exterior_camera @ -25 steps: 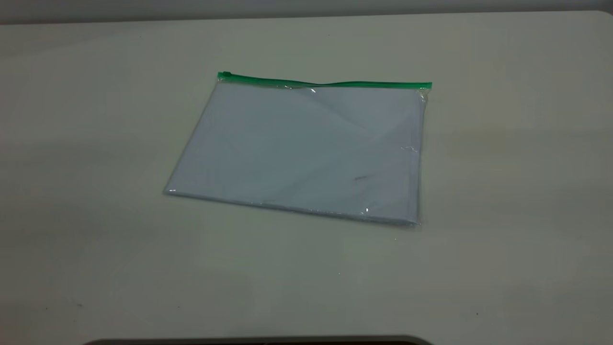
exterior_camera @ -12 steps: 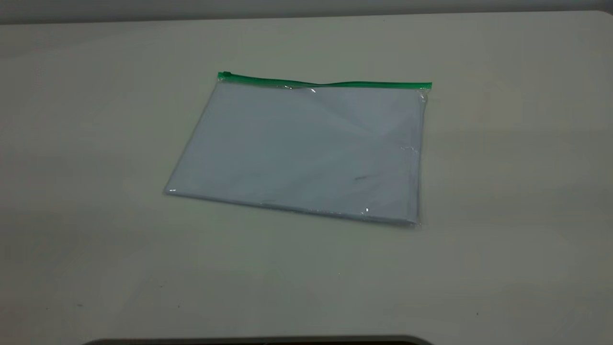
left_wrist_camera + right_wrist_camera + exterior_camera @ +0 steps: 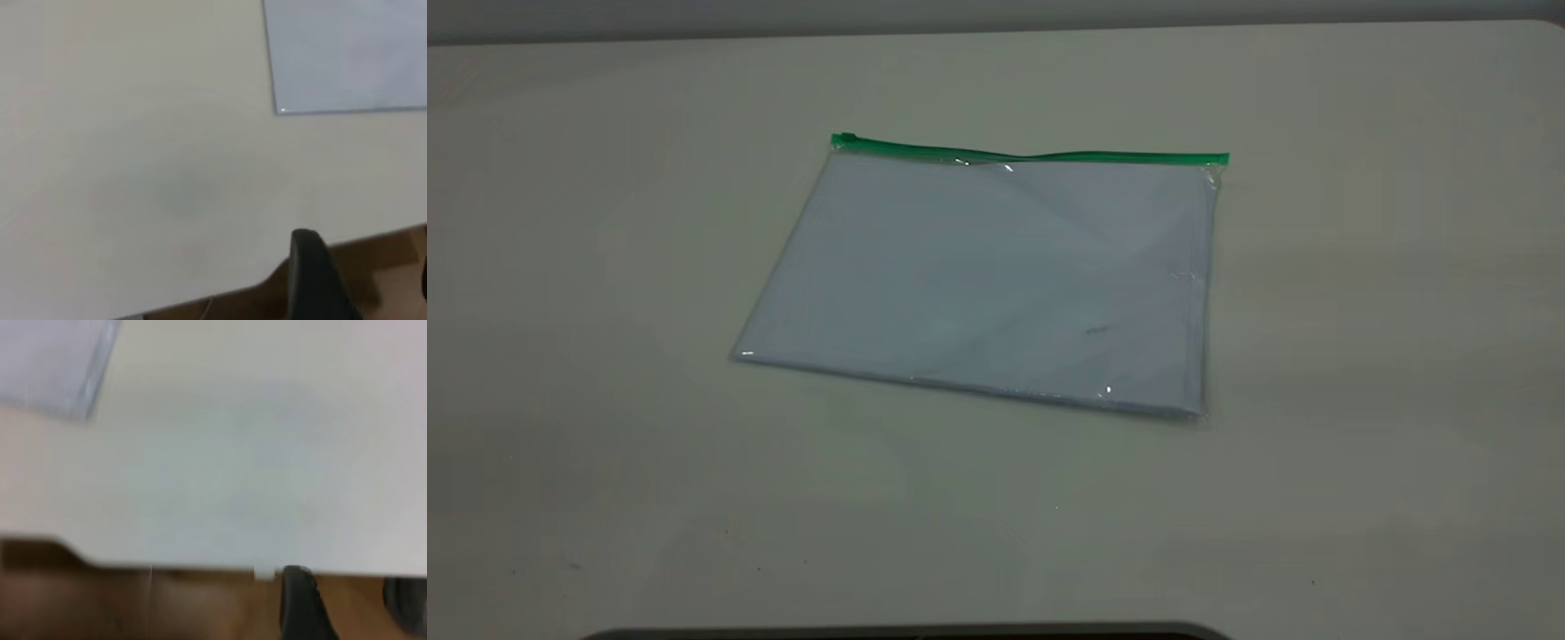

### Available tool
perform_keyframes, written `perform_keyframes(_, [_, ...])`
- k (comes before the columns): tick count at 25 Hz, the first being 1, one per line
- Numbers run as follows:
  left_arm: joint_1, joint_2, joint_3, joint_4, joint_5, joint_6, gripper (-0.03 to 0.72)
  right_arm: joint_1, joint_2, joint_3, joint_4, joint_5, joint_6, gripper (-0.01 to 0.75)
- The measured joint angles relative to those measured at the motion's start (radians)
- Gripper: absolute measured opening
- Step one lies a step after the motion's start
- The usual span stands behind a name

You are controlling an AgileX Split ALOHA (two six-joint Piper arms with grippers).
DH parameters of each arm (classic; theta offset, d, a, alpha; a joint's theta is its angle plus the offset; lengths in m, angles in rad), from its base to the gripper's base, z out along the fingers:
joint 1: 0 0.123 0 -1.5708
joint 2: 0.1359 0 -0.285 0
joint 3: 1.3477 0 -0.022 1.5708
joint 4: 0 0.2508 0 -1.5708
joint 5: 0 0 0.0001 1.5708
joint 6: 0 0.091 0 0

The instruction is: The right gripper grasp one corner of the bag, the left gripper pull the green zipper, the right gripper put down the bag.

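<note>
The bag point(image 3: 996, 276) lies flat on the table, a clear pouch with a pale bluish sheet inside. The green zipper point(image 3: 1049, 156) runs along its far edge, with the darker slider point(image 3: 843, 139) at the left end. The corner of the bag point(image 3: 1216, 164) is at the strip's right end. Neither arm shows in the exterior view. The left gripper point(image 3: 365, 267) is open and empty over the table's edge, away from the bag point(image 3: 347, 53). The right gripper point(image 3: 348, 587) is open and empty at the table's edge, far from the bag point(image 3: 47, 360).
The pale table point(image 3: 1360, 356) surrounds the bag on all sides. A dark curved rim point(image 3: 907, 633) shows at the front edge of the exterior view. Brown floor point(image 3: 373, 267) lies beyond the table's edge in both wrist views.
</note>
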Motion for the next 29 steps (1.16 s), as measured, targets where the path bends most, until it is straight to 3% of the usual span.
perform_keyframes(7, [0.005, -0.012, 0.000, 0.000, 0.001, -0.001, 0.449, -0.046, -0.294, 0.000, 0.007, 0.015, 0.000, 0.466])
perform_keyframes(29, [0.007, -0.012, 0.000, 0.000, 0.003, 0.000, 0.449, -0.046, -0.307, 0.000, 0.007, 0.020, 0.000, 0.466])
